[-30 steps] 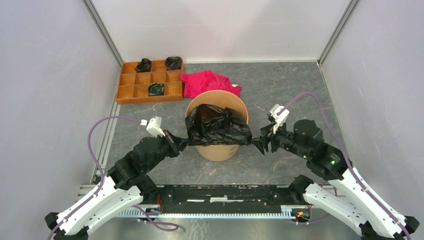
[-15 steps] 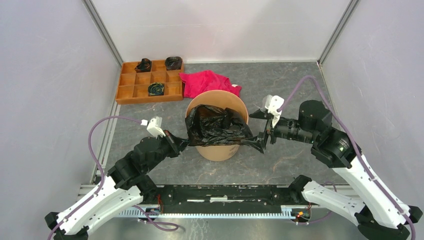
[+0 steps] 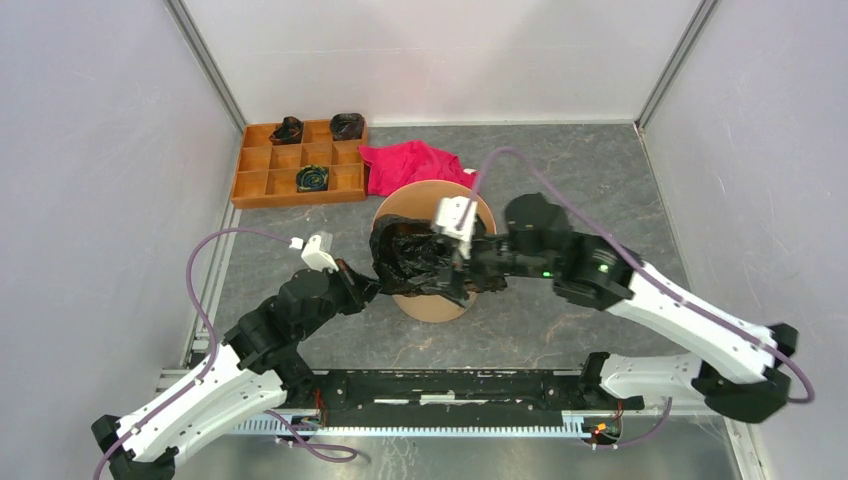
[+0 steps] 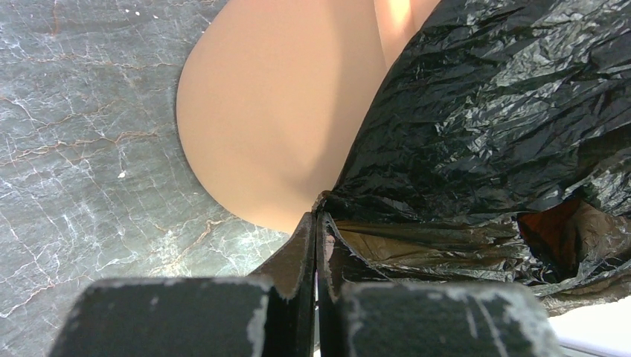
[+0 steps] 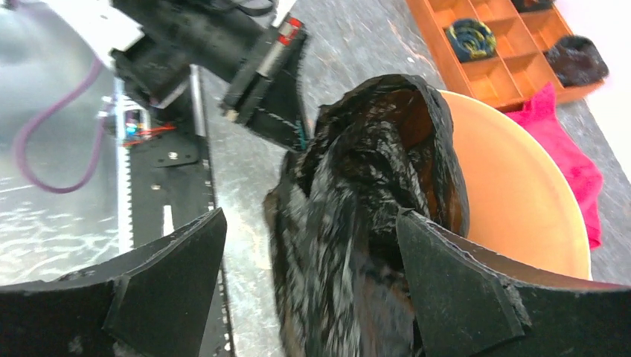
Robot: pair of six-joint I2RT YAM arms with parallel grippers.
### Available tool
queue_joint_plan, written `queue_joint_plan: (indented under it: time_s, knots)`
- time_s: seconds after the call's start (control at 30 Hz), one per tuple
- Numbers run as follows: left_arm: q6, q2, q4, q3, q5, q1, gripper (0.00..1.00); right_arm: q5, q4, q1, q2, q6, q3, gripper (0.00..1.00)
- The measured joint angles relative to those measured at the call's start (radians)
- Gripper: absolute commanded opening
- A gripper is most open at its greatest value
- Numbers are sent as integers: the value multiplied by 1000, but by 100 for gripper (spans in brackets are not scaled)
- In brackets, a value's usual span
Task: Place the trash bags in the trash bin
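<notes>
Now that my right gripper point(image 5: 311, 230), jaws wide, has swung in over the trash bin point(image 3: 412, 198), I log trash bag point(image 3: 420, 262) half-seated, left gripper point(image 4: 316, 223) clamping its 9 o'clock edge.

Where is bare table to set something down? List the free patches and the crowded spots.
Free: the table's back right corner, between the cloth and the right wall; the strip between the bin and the base rail. Crowded: around the bin, where the left arm and right arm meet the bag; back left, with the tray and cloth.
</notes>
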Motion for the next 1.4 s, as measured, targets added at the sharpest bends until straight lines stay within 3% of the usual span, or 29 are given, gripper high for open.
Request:
queue_joint_plan:
  time_s: [0.1, 0.2, 0.33, 0.47, 0.6, 0.67, 0.93, 1.2, 1.27, 1.4]
  knots:
    - [0, 0, 0, 0, 0, 0, 2, 137, 6, 61, 98, -22, 28, 91]
    - [0, -1, 0, 0, -1, 0, 2, 241, -13, 96, 142, -47, 29, 84]
    - [0, 0, 0, 0, 0, 0, 2, 350, -18, 131, 180, -77, 47, 61]
    - [0, 5, 0, 0, 0, 0, 2, 437, -16, 150, 193, -82, 47, 45]
    - [0, 4, -3, 0, -4, 0, 2, 516, 11, 150, 171, -67, 29, 16]
    - [0, 4, -10, 0, -8, 0, 2, 572, 20, 149, 151, -47, 14, 10]
    - [-1, 8, -16, 0, -8, 0, 2, 711, 72, 50, 21, 44, -118, 9]
    - [-2, 28, -24, 0, -9, 0, 3, 628, 227, -206, -113, 108, -295, 6]
    - [-1, 38, -56, 13, -13, 0, 16, 606, 255, -218, -106, 113, -302, 7]
    - [16, 64, -191, 122, -49, 0, 69, 580, 297, -225, -105, 112, -306, 9]
